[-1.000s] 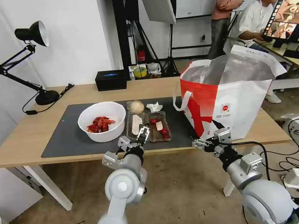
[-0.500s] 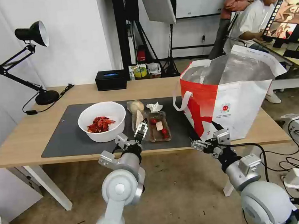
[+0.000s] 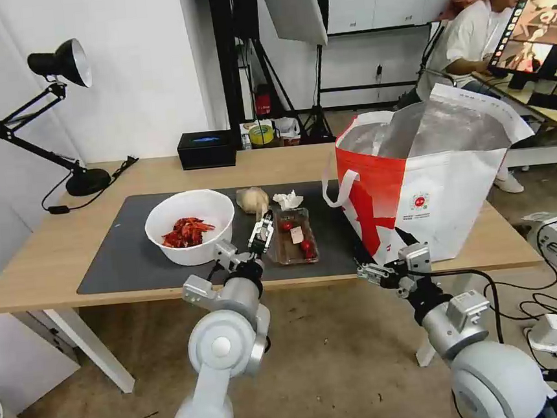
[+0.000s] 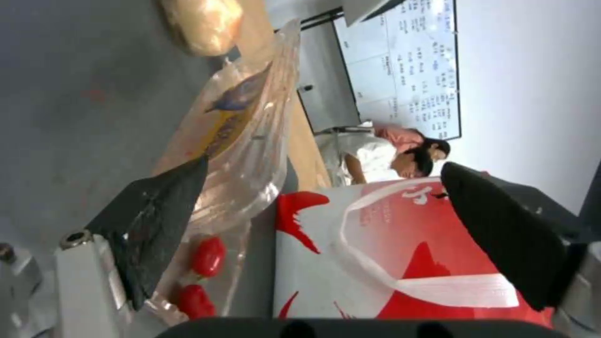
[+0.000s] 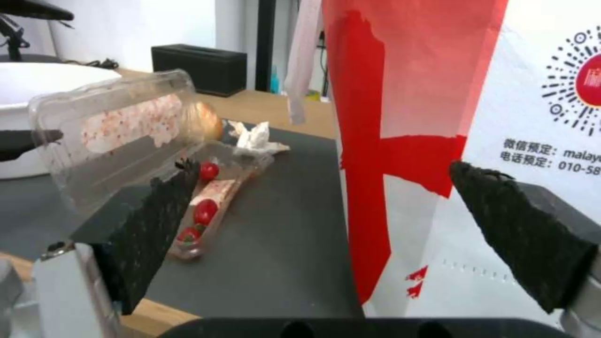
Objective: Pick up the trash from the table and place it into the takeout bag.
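Nothing is in the takeout bag (image 3: 429, 183) as far as visible (its interior is mostly hidden from the head camera). All the trash sits on the table (image 3: 48, 255): bowl of crayfish shells (image 3: 190, 227), beige lump (image 3: 252, 199), crumpled tissue (image 3: 287, 200), clamshell tray (image 3: 294, 235) with tomatoes. Left gripper (image 3: 260, 232) is over the tray's left side, fingers spread, one finger (image 4: 153, 220) against the raised clear lid (image 5: 112, 131), which stands tilted up; no grip on it that I can see. Right gripper (image 3: 376, 272) hangs at the table's front edge by the bag, fingers wide apart, holding nothing. All four items left to bag.
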You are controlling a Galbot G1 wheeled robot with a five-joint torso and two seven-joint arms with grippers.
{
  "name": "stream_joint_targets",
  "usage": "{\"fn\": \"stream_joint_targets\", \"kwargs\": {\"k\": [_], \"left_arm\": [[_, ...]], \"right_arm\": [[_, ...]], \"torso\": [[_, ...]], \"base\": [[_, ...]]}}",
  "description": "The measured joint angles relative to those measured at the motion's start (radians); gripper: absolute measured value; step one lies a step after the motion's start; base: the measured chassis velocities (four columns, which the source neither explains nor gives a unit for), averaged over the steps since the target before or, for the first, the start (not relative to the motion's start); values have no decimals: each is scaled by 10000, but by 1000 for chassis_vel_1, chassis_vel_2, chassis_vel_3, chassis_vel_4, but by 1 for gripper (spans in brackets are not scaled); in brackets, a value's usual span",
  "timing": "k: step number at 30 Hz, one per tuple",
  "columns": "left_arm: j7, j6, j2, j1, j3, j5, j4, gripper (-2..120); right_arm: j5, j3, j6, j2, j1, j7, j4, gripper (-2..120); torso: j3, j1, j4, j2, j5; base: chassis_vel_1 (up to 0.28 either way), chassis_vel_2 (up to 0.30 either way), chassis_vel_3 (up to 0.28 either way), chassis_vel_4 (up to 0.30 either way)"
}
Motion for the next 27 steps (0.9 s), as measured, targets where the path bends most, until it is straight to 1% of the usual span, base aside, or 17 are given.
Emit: {"fn": "stream_joint_targets", "kwargs": {"k": [8,15,21,24,25,27], "left_arm": [[6,2,15,-164,310,-12,191,100],[21,30,-32,-467,878,202,627,100],[7,44,-20,-610,1039,299,724,100],[13,70,128,-628,1048,524,698,100],[68,121,277,-630,1049,713,656,100],[481,215,685,-630,1045,1269,636,100]], "right_arm": [[-9,139,2,-11,-105,-1,80,100],[-11,390,24,1,-398,0,220,100],[-61,481,87,45,-585,0,310,100],[-106,503,151,63,-666,0,337,100],[-119,506,168,68,-685,1,347,100],[-134,507,181,82,-692,0,348,100]], "torso": [[0,0,0,0,0],[0,0,0,0,0],[0,0,0,0,1],[0,0,-1,0,1],[0,0,0,0,0],[0,0,0,-1,0]], "base": [[0,0,0,0],[0,0,0,0],[0,0,0,0],[0,0,0,0],[0,0,0,0],[0,0,0,0]]}}
